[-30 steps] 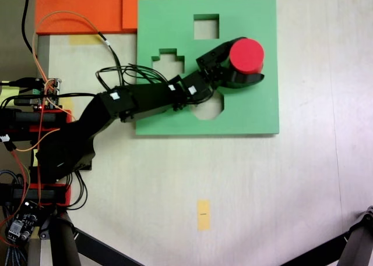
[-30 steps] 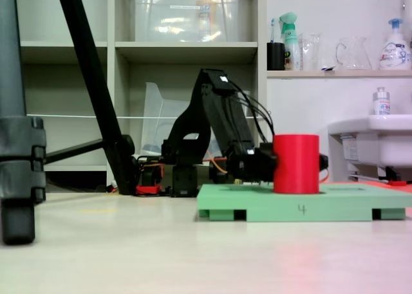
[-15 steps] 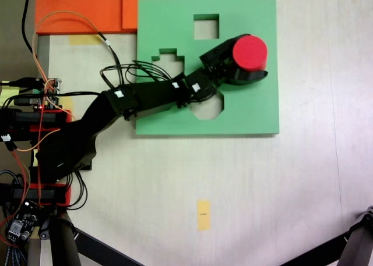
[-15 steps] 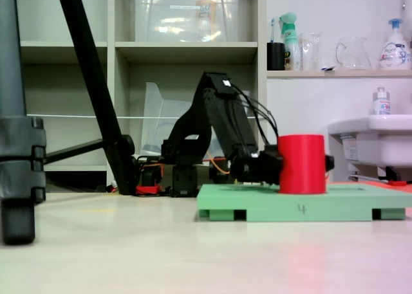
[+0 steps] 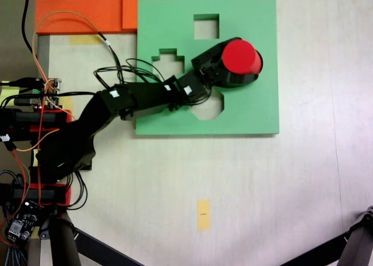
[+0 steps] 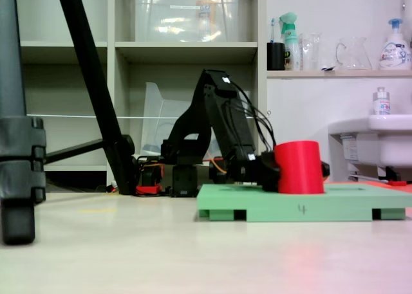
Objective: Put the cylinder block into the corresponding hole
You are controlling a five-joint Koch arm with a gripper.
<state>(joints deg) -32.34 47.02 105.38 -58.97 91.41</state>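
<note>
Gripper clasps tilted cylinder block on green board.

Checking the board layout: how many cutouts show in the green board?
3 visible: a square one near the top edge, a stepped one at left, an octagonal one lower down. The cylinder block may hide another.

You get even, bright light from above in both fixed views, with soft shadows hugging the green foam board on the pale tabletop. Your low side view is softer: the tripod leg up close blurs, and the tabletop in front carries a faint red reflection.
</note>
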